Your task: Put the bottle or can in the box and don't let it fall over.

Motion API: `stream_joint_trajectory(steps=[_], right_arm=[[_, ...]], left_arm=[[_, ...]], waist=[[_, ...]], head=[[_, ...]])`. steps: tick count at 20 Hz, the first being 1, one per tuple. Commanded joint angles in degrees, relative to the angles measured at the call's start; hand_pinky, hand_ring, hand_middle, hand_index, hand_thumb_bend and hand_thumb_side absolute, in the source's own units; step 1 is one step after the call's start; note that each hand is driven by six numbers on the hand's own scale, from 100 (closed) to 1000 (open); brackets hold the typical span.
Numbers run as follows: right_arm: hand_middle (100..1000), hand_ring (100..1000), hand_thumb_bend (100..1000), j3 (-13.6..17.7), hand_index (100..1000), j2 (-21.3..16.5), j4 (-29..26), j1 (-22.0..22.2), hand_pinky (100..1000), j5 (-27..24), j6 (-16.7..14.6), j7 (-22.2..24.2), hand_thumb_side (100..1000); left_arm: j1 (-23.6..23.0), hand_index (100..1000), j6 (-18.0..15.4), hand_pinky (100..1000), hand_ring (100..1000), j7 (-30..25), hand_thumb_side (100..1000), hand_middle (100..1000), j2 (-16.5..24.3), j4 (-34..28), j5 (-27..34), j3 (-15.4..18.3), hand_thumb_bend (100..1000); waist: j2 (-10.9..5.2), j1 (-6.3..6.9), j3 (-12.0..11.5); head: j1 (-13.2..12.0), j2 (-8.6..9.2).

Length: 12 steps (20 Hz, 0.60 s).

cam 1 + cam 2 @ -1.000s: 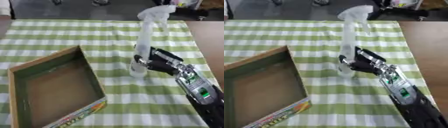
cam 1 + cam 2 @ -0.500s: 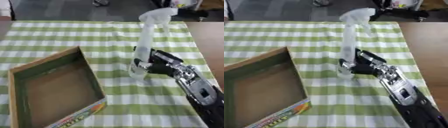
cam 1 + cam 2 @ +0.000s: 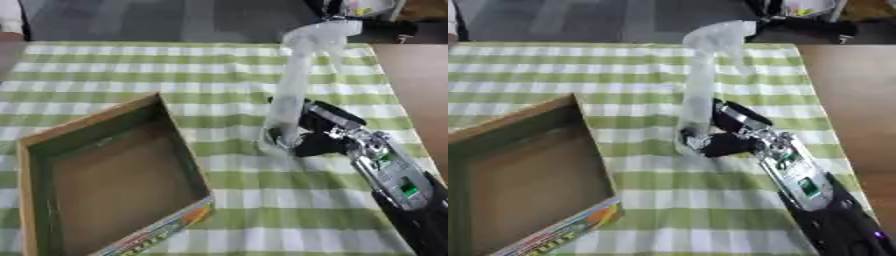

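At frame centre the right robot hand clasps the tall clear bottle low down — probably to keep it upright — box lower left.

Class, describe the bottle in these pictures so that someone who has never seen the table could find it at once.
Start at the green and white checked cloth that covers the table. To the right of the open cardboard box stands a tall, slim, see-through spray bottle, upright, with the right hand curled round its base. It is the only standing thing on the cloth.
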<state>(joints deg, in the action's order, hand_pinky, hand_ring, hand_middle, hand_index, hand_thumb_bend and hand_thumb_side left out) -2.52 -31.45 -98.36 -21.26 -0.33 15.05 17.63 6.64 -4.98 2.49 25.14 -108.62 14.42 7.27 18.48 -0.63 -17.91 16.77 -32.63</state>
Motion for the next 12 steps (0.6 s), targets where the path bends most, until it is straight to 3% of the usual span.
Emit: stream_joint_trajectory(steps=[1, 12], right_arm=[[1000, 1000, 100, 0.33, 864, -0.7, 0.52, -0.23, 962, 0.43, 1.06, -1.64, 102], [1000, 1000, 100, 0.06, 735, -0.67, 0.83, -0.22, 982, -2.32, 4.01, -5.9, 109]], left_arm=[[0.28, 834, -0.05, 926, 833, -0.23, 807, 939, 1.0, -0.84, -0.14, 0.5, 100], [0.37, 831, -0.07, 926, 832, -0.35, 806, 937, 0.98, -0.91, -0.06, 0.5, 100]], waist=[[-0.64, 0.16, -0.11], [-0.69, 0.17, -0.16]], head=[[0.0, 0.57], [0.11, 0.8]])
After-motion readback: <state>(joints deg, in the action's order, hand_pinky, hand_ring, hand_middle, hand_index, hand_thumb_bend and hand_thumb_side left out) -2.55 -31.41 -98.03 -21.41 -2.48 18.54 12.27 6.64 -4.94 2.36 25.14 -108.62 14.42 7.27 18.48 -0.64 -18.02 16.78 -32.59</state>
